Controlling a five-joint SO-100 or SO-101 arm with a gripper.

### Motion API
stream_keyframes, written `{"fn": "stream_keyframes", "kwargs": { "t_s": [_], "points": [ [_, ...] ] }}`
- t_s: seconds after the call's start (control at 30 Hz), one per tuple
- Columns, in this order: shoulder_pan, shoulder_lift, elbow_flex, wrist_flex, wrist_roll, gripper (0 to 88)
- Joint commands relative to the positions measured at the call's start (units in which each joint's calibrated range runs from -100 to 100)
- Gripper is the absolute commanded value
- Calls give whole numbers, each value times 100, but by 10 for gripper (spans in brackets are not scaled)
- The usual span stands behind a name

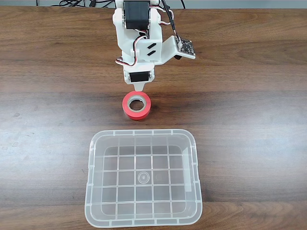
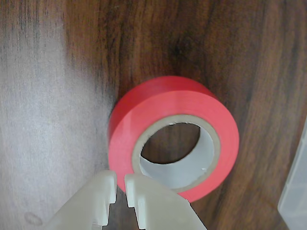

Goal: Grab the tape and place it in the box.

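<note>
I am hovering my nearly clenched, empty tool point(image 2: 120, 184) at the rim of the tape point(image 2: 173, 135), a light, rigid roll best pinched across its wall.

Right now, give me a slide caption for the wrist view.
Nearly closed pincer poised at the rim of the red tape lying flat on the wooden table.
</note>
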Motion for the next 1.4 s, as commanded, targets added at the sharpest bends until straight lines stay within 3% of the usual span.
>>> {"fn": "stream_keyframes", "kwargs": {
  "t_s": [0.0,0.2,0.43,1.27,1.37],
  "points": [
    [55,-118,-20,-236,16,13],
    [55,-29,-3,-236,16,25],
    [135,-45,129,-219,21,195],
    [318,268,1127,-1503,269,190],
    [333,630,838,-1435,258,151]
  ]
}}
